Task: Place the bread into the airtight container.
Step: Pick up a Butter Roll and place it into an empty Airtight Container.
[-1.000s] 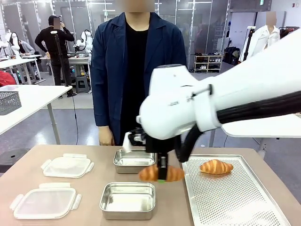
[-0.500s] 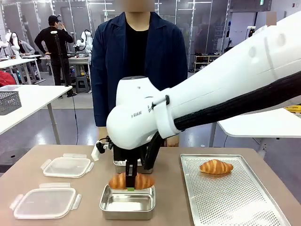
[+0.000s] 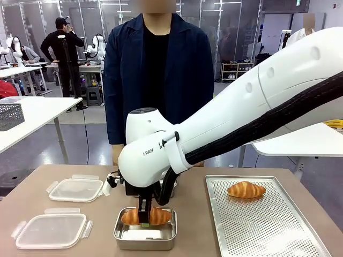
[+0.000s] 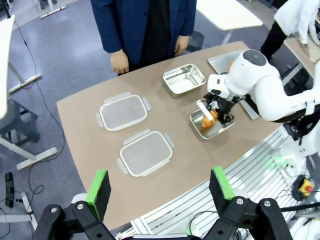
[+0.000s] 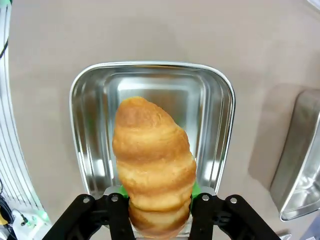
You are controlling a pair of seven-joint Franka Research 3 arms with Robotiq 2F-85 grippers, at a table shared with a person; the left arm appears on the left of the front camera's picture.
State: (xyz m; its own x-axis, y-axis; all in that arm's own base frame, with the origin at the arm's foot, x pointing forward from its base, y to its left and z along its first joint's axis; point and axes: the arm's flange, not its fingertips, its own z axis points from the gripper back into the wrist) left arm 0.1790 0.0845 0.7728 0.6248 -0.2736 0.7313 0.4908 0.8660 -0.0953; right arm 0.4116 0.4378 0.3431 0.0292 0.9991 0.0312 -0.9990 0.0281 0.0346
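Observation:
One bread, a golden-brown croissant (image 3: 155,216) (image 5: 154,160) (image 4: 208,116), is clamped between my right gripper's (image 3: 143,220) (image 5: 156,202) green pads. It hangs low inside the near steel container (image 3: 144,235) (image 5: 80,125) (image 4: 216,127); whether it touches the bottom I cannot tell. A second croissant (image 3: 246,189) lies on the perforated tray (image 3: 268,225) at the right. My left gripper (image 4: 159,186) is open with nothing in it, high above the table's near edge.
A second steel container (image 4: 184,79) (image 5: 300,165) stands behind the first. Two clear lids (image 3: 76,189) (image 3: 51,230) lie at the left. A person in a dark blue coat (image 3: 123,80) stands at the far edge.
My right arm has swung left from beside the tray and come down, bringing the croissant over the near container and then down into it. The grip has stayed shut.

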